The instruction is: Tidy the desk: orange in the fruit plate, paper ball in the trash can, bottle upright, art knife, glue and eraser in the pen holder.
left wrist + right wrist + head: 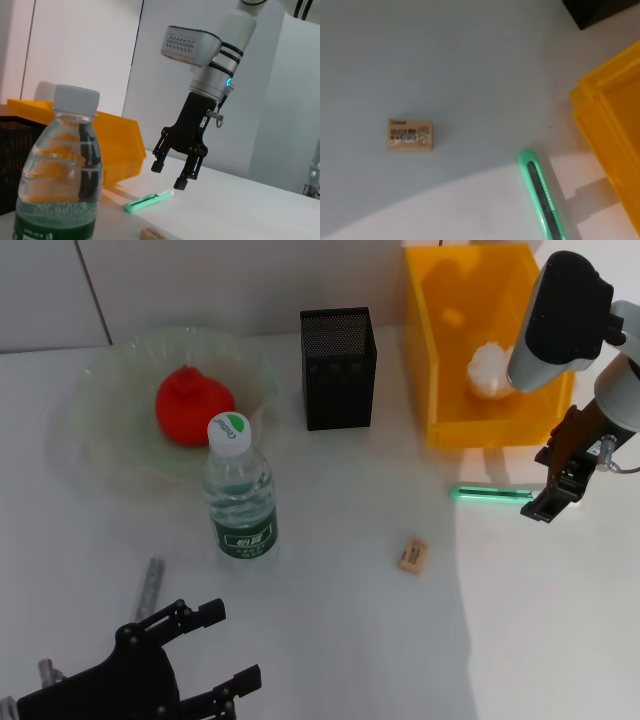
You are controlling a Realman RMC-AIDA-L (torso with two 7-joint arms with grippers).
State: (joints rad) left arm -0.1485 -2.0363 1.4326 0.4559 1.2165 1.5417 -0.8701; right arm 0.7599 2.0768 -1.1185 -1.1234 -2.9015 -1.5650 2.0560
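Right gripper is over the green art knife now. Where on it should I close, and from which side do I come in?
Come straight down from above. The art knife lies flat on the table, in front of the trash can, so only its long edges offer purchase. Probably close the open right gripper across its narrow width near mid-length, where the slim body should balance.

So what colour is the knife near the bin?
Mint green, with a dark strip down its middle. The knife shows best in the right wrist view.
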